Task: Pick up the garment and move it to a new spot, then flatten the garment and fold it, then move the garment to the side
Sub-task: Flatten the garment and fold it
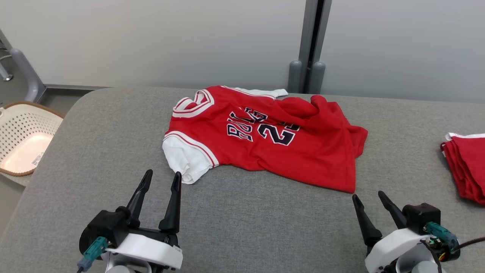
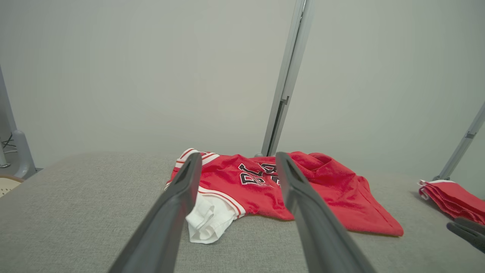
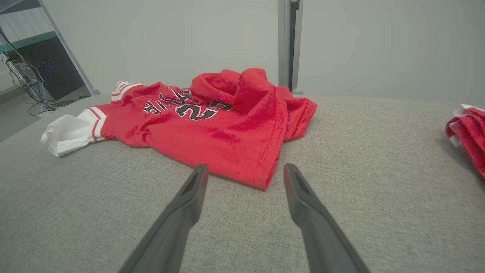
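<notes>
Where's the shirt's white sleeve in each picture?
Head view: the white sleeve is left of the middle, just beyond the left pincer.
Left wrist view: the white sleeve is low, near the middle, between that pincer's two fingers.
Right wrist view: the white sleeve is at the far left, halfway up.
Shared landmark: the folded red pile at every view's right edge.
</notes>
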Motion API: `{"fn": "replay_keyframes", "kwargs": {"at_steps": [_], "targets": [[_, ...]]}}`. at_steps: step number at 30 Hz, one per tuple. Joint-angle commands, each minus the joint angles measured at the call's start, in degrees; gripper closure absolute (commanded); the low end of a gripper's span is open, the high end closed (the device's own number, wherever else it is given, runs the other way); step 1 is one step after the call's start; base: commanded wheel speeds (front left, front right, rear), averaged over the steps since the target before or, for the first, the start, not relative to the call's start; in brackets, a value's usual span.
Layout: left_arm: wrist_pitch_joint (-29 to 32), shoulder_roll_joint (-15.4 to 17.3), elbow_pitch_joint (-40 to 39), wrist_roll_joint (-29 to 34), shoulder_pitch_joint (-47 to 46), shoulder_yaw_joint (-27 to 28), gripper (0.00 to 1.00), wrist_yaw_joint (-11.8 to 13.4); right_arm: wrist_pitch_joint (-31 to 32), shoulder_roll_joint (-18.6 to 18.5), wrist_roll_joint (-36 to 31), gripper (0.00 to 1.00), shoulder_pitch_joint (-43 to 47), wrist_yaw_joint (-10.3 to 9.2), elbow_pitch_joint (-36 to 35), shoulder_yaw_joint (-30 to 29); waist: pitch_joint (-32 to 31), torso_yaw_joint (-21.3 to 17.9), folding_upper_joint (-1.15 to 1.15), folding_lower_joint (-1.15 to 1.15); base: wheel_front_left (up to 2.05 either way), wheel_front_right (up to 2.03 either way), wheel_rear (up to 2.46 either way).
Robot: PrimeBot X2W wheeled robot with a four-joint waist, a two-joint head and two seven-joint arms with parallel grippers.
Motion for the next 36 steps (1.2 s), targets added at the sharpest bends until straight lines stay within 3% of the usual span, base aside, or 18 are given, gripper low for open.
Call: {"fn": "replay_keyframes", "kwargs": {"at_steps": [1, 13, 21, 22, 23, 24, 36], "targets": [[-0.01, 0.25, 0.01, -1.19, -1.03, 0.12, 0.00, -0.08, 0.54, -0.03, 0.54, 0.00, -0.63, -0.02, 0.24, -0.50, 0.86, 0.84, 0.00, 0.00, 0.00, 0.00, 0.00], [-0.02, 0.24, 0.07, -2.00, -4.04, -2.60, 0.00, 0.20, 7.84, 0.39, 4.24, 0.00, -6.43, -0.02, 7.27, -4.72, 6.13, 6.44, 0.00, 0.00, 0.00, 0.00, 0.00], [-0.02, 0.22, 0.51, -1.88, -4.65, -2.92, 0.00, 0.18, 7.16, 0.42, 3.82, 0.00, -9.74, -0.02, 12.72, -4.72, 7.19, 8.40, 0.00, 0.00, 0.00, 0.00, 0.00], [-0.01, 0.21, 0.55, -1.85, -4.67, -2.92, 0.00, 0.23, 6.99, 0.49, 3.91, 0.09, -9.89, -0.02, 13.02, -4.40, 7.17, 8.40, 0.00, 0.00, 0.00, 0.00, 0.00], [-0.01, 0.21, 0.60, -1.84, -4.72, -2.96, 0.00, 0.31, 6.62, 0.56, 4.06, 0.62, -10.00, -0.02, 13.17, -3.98, 7.11, 8.36, 0.00, 0.00, 0.00, 0.00, 0.00], [-0.02, 0.22, 0.66, -1.84, -4.74, -3.03, 0.00, 0.38, 6.09, 0.58, 4.19, 1.00, -10.09, -0.02, 13.10, -3.40, 7.03, 8.28, 0.00, 0.00, 0.00, 0.00, 0.00], [-0.01, 0.23, 1.17, -0.99, -4.12, -2.21, 0.00, 0.31, 1.82, -0.03, 6.48, 1.00, -11.19, -0.02, 11.56, 3.72, 4.56, 5.40, 0.00, 0.00, 0.00, 0.00, 0.00]]}}
